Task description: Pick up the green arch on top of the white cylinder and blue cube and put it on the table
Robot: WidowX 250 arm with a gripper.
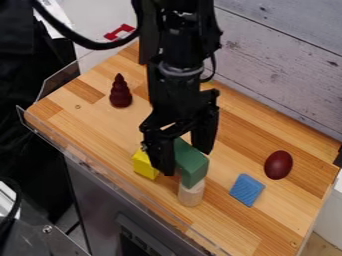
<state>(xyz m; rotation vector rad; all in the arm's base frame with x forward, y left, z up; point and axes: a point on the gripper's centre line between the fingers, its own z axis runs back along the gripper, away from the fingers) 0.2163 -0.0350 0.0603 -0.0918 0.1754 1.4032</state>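
Observation:
The black gripper hangs over the front middle of the wooden table, open, its fingers standing apart on either side of the green arch. The arch's near end sits on top of the upright white cylinder; its far part is hidden behind the gripper, so what supports it there cannot be seen. A blue block lies on the table to the right of the cylinder, apart from the arch.
A yellow block stands close to the left of the gripper. On the table are also a dark red egg at the right and a dark red tree-shaped piece at the back left. A clear guard edges the front.

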